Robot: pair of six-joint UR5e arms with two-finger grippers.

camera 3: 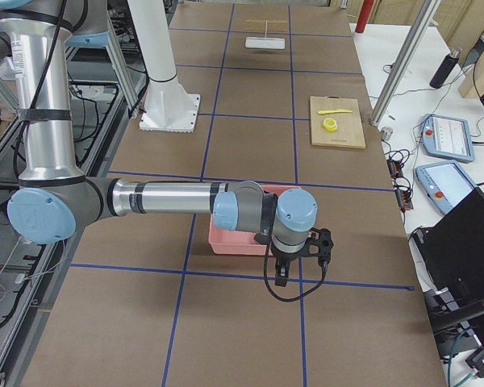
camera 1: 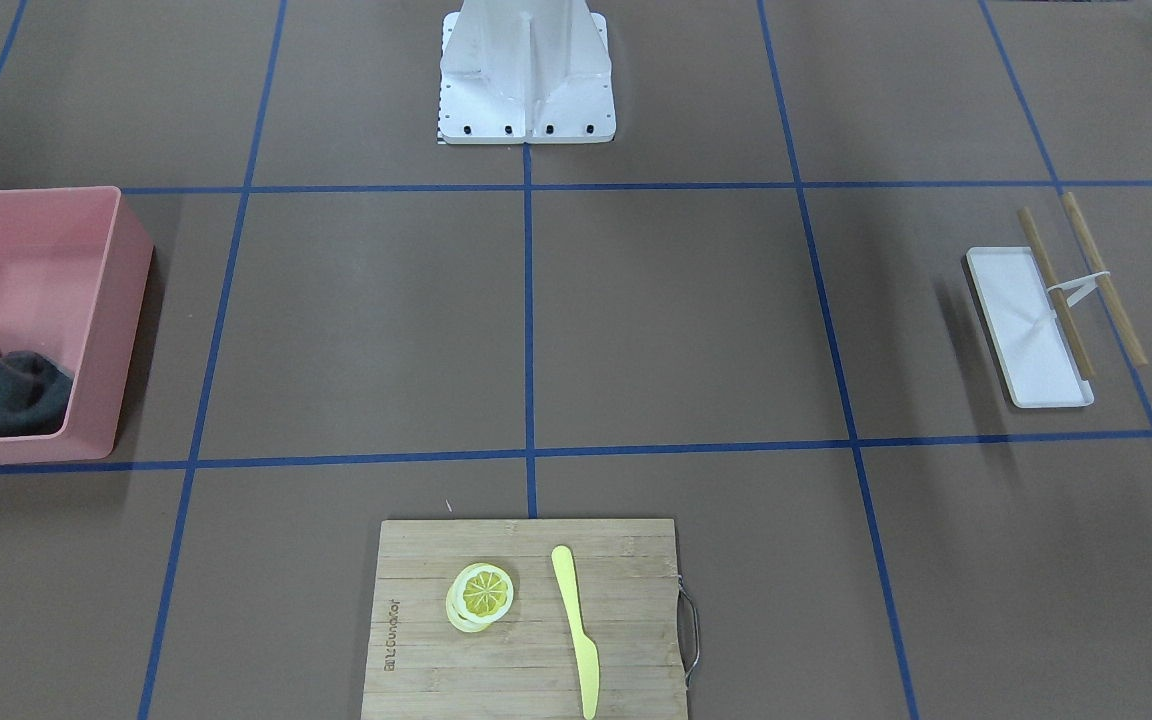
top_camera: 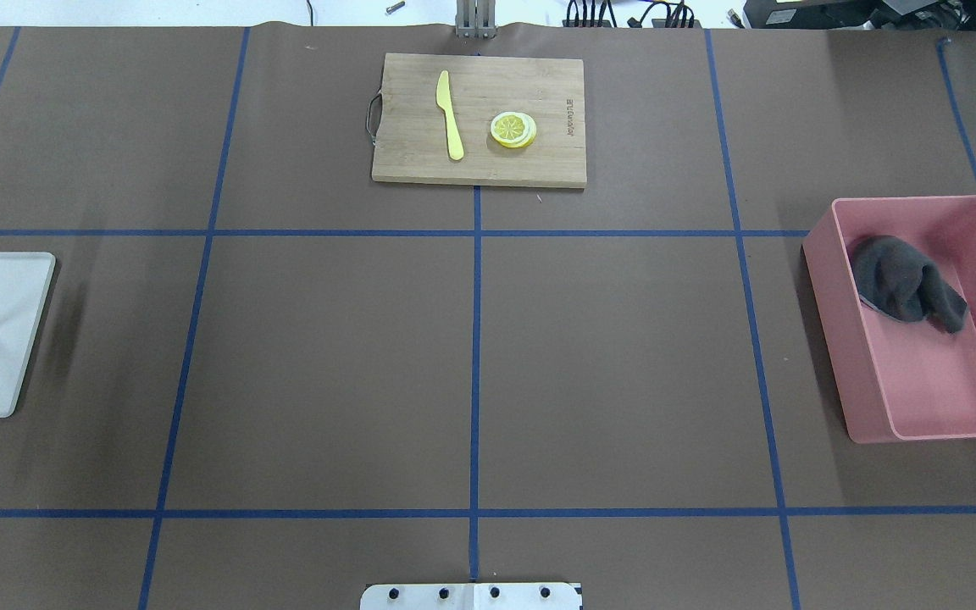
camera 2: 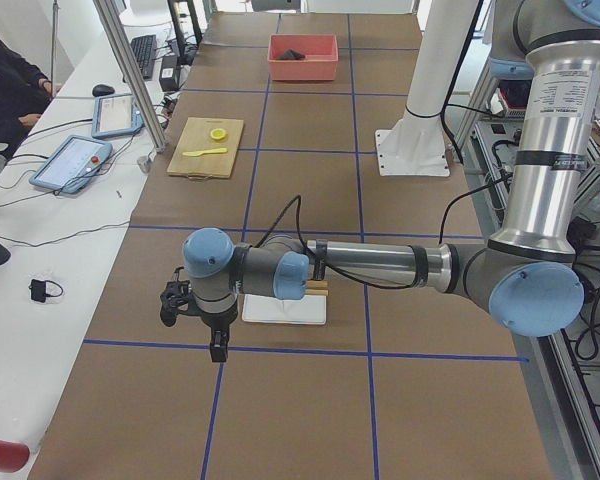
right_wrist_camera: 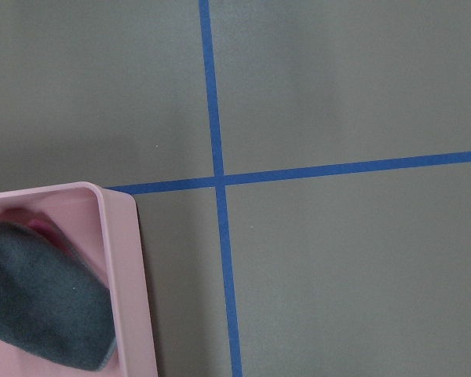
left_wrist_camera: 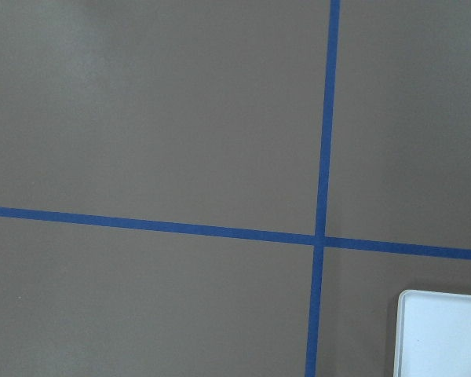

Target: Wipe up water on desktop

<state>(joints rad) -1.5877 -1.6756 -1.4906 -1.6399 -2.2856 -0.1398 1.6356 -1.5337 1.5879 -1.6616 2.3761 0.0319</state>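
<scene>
Brown taped bench [top_camera: 623,356] spans the scene. Grey cloth [top_camera: 903,284] in pink bin [top_camera: 945,398]. Above bench: left jaws near white tray [top_camera: 5,322], right jaws beside bin. Cannot tell whether either is released or clenched.

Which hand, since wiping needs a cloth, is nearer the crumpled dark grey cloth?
Right. The right hand hangs beside the pink plastic bin holding the cloth; the left hand is far off, near the white rectangular tray.
</scene>
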